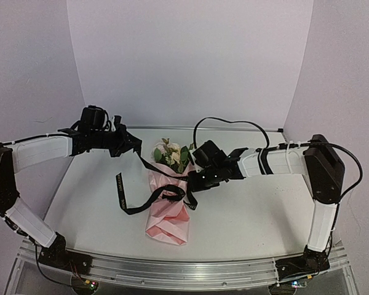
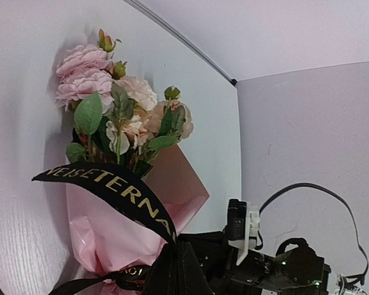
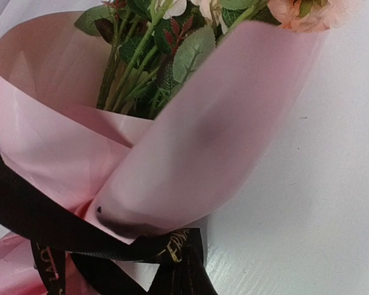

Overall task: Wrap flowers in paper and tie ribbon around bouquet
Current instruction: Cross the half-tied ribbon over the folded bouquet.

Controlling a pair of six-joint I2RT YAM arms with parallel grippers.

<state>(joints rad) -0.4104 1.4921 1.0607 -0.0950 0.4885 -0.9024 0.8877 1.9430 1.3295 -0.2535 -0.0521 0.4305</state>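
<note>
tying step in hand; wrapping looks done. the bouquet (image 1: 166, 212) is laid at mid table (image 1: 252, 209), flowers (image 1: 171, 152) at the far end, cone of pink paper (image 3: 234, 123) tapered toward the near edge. the black gold-lettered ribbon (image 1: 120, 192) is looped round the cone's waist. one strand is stretched up and left to the left gripper (image 1: 128, 144), which is closed tight with that strand pinched. a loose tail is left lying on the table left of the bouquet. the right gripper (image 1: 192, 183) is set against the right side of the waist, closed down narrow. in the right wrist view ribbon strands are gathered at the bottom edge, so a pinch on the ribbon is judged; its closed fingertips are seen there. no finished knot or bow can be made out. next move, judged: ends to be crossed and drawn apart with even tension, so the loop is cinched without the cone being dragged or the thin paper crushed.
</note>
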